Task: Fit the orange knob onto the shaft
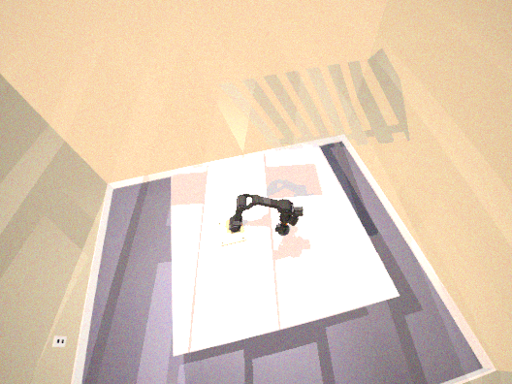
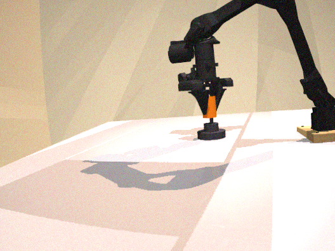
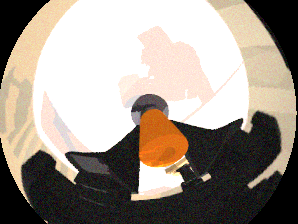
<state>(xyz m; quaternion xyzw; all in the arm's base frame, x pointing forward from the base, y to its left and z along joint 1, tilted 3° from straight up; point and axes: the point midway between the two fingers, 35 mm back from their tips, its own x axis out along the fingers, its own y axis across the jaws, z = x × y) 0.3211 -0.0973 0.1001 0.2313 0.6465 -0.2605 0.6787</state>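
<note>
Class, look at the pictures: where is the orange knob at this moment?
In the exterior view the orange knob is clamped in the gripper, directly above the round pedestal, not pushed down onto it.

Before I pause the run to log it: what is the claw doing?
Claw: closed on the orange knob, held just above the dark shaft on the pedestal.

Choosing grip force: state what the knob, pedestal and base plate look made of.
Knob: smooth matte orange, plastic-like, no grain or shine.
Pedestal: dark, dull, uniform; painted metal or plastic, cannot tell which.
Base plate: pale tan slab with lighter edges, wood-like.
</note>
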